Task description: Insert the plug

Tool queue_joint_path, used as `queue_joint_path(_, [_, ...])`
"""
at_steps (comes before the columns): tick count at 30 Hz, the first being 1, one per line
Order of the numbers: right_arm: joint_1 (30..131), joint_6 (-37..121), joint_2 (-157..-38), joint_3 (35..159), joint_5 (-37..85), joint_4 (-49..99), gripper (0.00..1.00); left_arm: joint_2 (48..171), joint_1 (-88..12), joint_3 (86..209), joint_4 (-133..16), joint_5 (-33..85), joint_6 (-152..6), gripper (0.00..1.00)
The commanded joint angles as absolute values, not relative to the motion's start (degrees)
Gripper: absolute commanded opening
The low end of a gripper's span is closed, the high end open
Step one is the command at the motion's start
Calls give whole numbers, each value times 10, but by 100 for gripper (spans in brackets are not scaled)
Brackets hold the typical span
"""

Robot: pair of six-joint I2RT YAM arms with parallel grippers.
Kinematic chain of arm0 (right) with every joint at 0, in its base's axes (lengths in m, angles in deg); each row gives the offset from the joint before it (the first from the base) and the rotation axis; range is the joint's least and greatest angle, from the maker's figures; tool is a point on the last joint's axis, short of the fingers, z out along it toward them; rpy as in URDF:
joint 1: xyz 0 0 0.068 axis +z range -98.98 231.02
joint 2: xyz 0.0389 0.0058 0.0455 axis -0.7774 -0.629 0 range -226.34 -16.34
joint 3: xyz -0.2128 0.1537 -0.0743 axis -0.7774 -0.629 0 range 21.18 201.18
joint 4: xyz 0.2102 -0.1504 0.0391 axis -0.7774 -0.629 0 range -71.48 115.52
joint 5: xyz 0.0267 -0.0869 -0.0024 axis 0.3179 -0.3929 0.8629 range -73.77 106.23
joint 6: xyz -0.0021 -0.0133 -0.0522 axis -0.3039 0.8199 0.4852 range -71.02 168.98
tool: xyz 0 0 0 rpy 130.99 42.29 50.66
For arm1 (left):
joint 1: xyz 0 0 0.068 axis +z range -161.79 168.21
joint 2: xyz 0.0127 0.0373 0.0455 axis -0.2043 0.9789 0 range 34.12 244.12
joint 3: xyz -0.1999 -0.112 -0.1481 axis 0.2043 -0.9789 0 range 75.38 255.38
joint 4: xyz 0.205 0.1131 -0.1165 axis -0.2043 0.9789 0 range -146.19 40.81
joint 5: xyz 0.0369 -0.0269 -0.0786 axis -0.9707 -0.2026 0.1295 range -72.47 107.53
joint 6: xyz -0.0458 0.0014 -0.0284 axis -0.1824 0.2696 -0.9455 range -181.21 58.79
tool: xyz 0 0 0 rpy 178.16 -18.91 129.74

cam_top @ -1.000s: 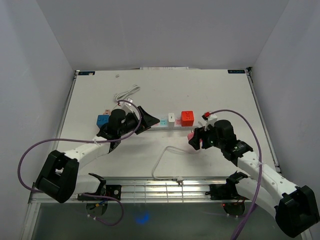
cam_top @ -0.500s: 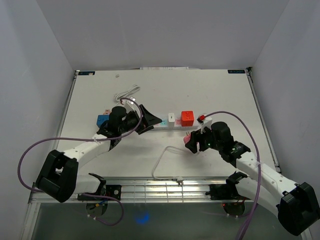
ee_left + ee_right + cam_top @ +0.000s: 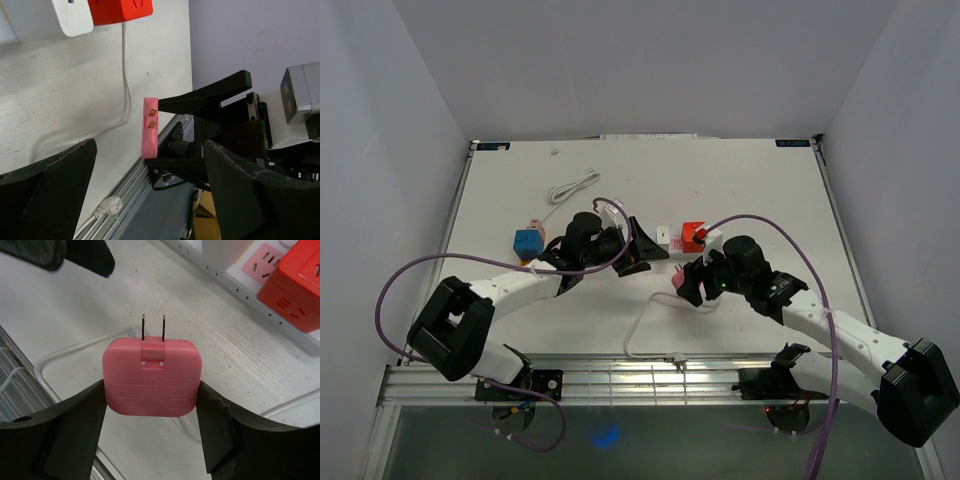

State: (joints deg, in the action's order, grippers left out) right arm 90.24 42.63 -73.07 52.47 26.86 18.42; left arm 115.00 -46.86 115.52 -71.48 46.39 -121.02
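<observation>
My right gripper (image 3: 685,283) is shut on a pink folding plug (image 3: 151,376), held by its sides well above the table with both prongs pointing at the white power strip (image 3: 235,265). The plug also shows edge-on in the left wrist view (image 3: 150,127). The strip (image 3: 655,247) carries a white adapter (image 3: 663,235) and a red cube plug (image 3: 694,235), with a free pink socket face (image 3: 265,262) beside the cube. My left gripper (image 3: 640,245) is open and empty at the strip's left part, its fingers (image 3: 50,190) spread wide.
A blue plug (image 3: 527,242) lies on the table left of the strip. A coiled white cable (image 3: 575,186) lies at the back left. A thin white cord (image 3: 645,320) loops toward the front rail (image 3: 650,375).
My right gripper has carried the pink plug left, toward the table's middle. My left gripper has moved right along the strip. Both jaws kept their states.
</observation>
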Motion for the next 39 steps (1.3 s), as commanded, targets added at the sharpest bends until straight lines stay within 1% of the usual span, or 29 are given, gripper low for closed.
queue_joint_path(1, [915, 438, -743, 565, 262, 193, 41, 1155, -491, 1184, -716, 447, -1204, 98])
queue_joint_path(7, [929, 435, -762, 582, 261, 197, 41, 1180, -509, 1196, -716, 452, -1208, 98])
queue_joint_path(14, [943, 436, -779, 597, 251, 200, 41, 1201, -522, 1198, -712, 430, -1218, 98])
queue_joint_path(17, [951, 436, -783, 603, 246, 199, 41, 1211, -527, 1203, -712, 425, -1219, 95])
queue_joint_path(18, [951, 436, -785, 605, 246, 197, 41, 1216, -529, 1205, -712, 425, -1218, 89])
queue_joint_path(20, [954, 438, -788, 609, 241, 195, 41, 1224, -534, 1209, -711, 426, -1215, 84])
queue_joint_path(21, [956, 439, -789, 611, 241, 193, 41, 1227, -534, 1212, -711, 427, -1215, 79])
queue_joint_path(23, [959, 441, -789, 615, 238, 189, 41, 1232, -538, 1213, -711, 428, -1214, 75])
queue_joint_path(24, [959, 441, -790, 615, 238, 188, 41, 1232, -539, 1213, -711, 428, -1213, 67])
queue_joint_path(27, [964, 442, -790, 617, 238, 188, 41, 1232, -541, 1214, -712, 425, -1212, 59])
queue_joint_path(28, [965, 442, -790, 617, 238, 187, 41, 1232, -541, 1214, -712, 426, -1212, 54])
queue_joint_path(30, [967, 442, -791, 617, 239, 189, 41, 1232, -541, 1214, -712, 425, -1211, 48])
queue_joint_path(32, [969, 442, -792, 618, 240, 190, 44, 1231, -542, 1214, -714, 428, -1210, 36])
queue_joint_path(33, [970, 441, -792, 618, 240, 192, 46, 1230, -541, 1214, -716, 431, -1209, 30])
queue_joint_path(34, [970, 441, -793, 618, 241, 193, 50, 1231, -542, 1215, -719, 435, -1206, 22])
queue_joint_path(35, [971, 441, -793, 618, 244, 194, 62, 1232, -542, 1215, -725, 446, -1205, 10])
queue_joint_path(36, [971, 439, -793, 618, 244, 194, 68, 1232, -542, 1216, -727, 449, -1204, 3])
queue_joint_path(37, [971, 437, -790, 617, 243, 196, 78, 1232, -541, 1216, -727, 449, -1201, 0])
queue_joint_path(38, [971, 433, -788, 616, 234, 195, 97, 1230, -542, 1214, -728, 449, -1199, 0])
queue_joint_path(39, [970, 431, -784, 613, 235, 197, 98, 1227, -542, 1212, -729, 443, -1198, 0])
